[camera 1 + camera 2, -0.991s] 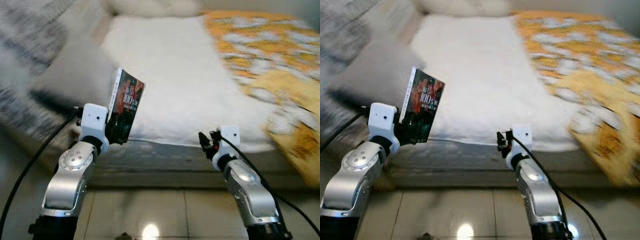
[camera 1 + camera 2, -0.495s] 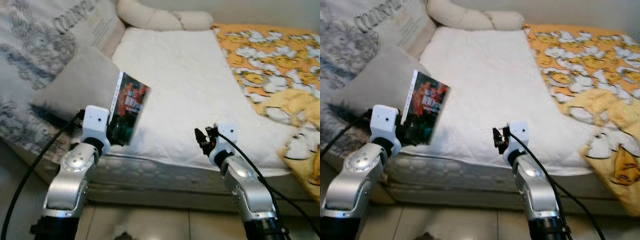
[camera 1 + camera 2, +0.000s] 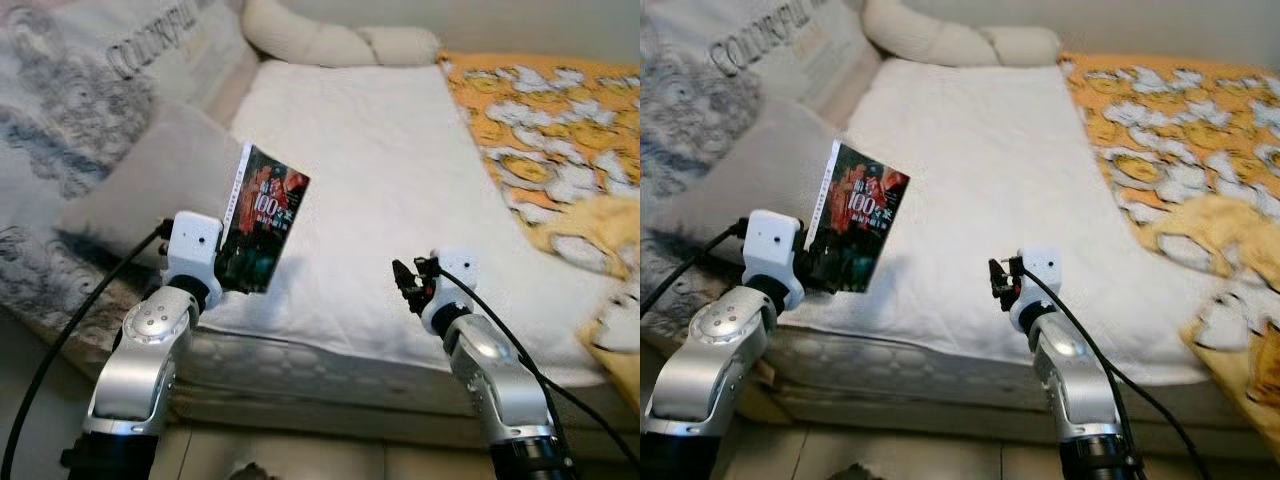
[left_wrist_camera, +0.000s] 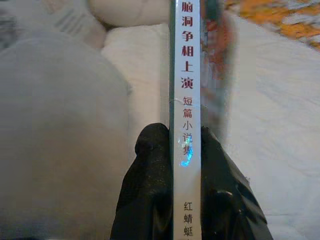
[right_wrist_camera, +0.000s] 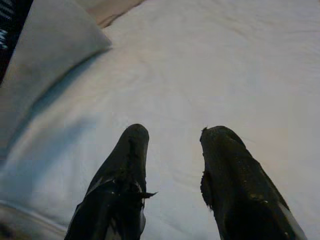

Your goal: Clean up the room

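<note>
A bed [image 3: 380, 190] lies ahead with a pillow [image 3: 150, 170] on its left side, a bolster [image 3: 340, 42] along its far end and a blanket [image 3: 560, 130] on its right, while the left gripper [image 4: 185, 150] holds a book [image 3: 262, 215] upright over the near left edge, the right gripper [image 5: 172, 150] hovering, fingers apart, over the near edge.

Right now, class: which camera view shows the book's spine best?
The left wrist view: the book faces the camera spine-on, with readable lettering, pinched in the left gripper. The eye views mostly show its dark cover, held upright over the bed's edge.
</note>
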`<state>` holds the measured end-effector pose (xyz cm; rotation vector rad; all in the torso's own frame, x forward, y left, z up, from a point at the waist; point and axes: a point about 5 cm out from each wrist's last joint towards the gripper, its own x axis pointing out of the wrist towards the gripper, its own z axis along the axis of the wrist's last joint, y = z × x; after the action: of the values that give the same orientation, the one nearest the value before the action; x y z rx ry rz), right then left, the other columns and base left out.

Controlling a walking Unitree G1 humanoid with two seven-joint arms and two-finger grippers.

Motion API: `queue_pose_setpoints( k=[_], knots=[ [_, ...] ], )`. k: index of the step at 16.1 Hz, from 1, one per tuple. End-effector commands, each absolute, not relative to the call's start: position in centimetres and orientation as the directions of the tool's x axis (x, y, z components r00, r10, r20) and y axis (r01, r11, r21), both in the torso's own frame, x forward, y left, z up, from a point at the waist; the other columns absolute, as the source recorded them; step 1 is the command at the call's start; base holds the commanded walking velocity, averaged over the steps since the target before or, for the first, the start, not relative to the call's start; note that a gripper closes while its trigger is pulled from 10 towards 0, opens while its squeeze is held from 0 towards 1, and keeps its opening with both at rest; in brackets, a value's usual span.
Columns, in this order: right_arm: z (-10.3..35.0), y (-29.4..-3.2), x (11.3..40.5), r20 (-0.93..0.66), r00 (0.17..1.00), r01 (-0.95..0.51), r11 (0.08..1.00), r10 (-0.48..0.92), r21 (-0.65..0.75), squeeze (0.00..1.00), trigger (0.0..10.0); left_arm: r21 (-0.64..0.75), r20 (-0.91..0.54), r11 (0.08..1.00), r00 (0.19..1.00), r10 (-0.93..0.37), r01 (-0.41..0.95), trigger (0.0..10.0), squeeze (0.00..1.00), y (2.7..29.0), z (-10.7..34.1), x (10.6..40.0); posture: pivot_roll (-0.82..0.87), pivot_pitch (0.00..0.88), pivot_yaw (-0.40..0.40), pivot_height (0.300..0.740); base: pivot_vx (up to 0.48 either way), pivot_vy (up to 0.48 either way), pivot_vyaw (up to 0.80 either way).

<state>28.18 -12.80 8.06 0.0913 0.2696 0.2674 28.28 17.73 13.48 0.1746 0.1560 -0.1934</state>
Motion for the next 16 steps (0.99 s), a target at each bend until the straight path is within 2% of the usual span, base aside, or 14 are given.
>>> queue_pose_setpoints(
  k=[1,16],
  knots=[
    [8.46,-12.28,28.23,-0.232,0.927,-0.273,0.954,0.295,0.12,0.0,10.0,0.173,-0.12,0.969,0.98,-0.159,0.178,10.0,0.0,18.24,14.61,28.45,0.04,0.0,-0.009,0.74,0.371,0.0,0.0],
    [8.43,-12.11,28.02,-0.237,0.926,-0.273,0.954,0.295,0.122,0.0,10.0,0.182,-0.134,0.964,0.976,-0.17,0.193,10.0,0.0,18.28,14.47,28.16,0.04,0.0,-0.001,0.74,0.361,0.0,0.0]
  ],
)
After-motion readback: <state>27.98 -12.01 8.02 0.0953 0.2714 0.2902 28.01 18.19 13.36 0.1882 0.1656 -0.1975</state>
